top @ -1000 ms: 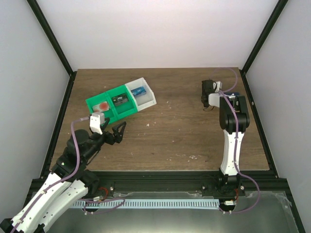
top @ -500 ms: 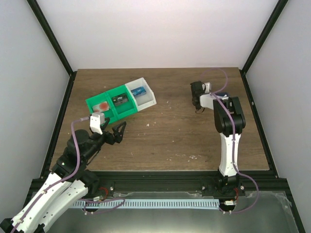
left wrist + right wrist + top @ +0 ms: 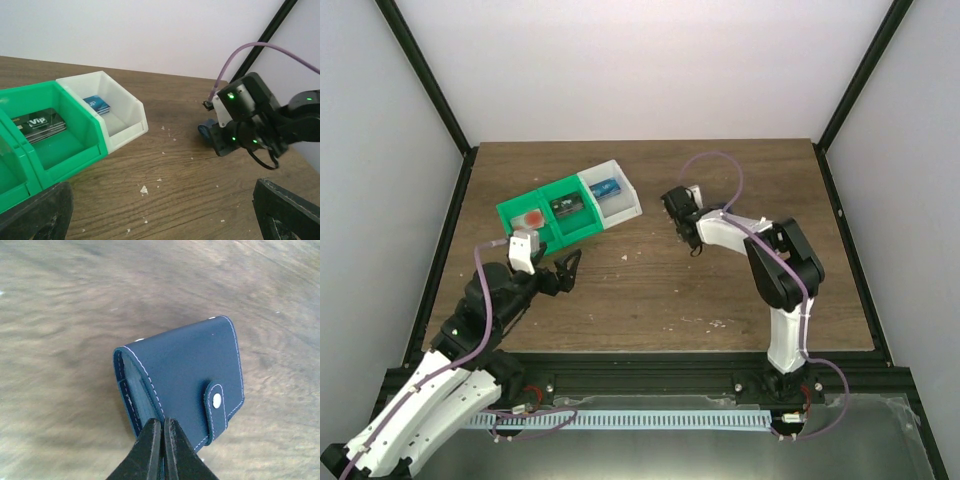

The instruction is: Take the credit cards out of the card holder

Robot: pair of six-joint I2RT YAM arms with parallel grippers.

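Right tool [image 3: 161,437] pinched on navy card holder [image 3: 185,370], snap tab [image 3: 216,407] only in wrist view, left tool [image 3: 560,274] spread.

Trays [image 3: 582,231] left; open tabletop [image 3: 650,290] centre.

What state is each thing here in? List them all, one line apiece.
card holder: folded shut, tab snapped, pinched at one edge.
right claw: shut on the card holder.
left claw: open, holding nothing.
white tray: upright, blue cards inside.
green tray: upright, dark "VIP" cards inside.
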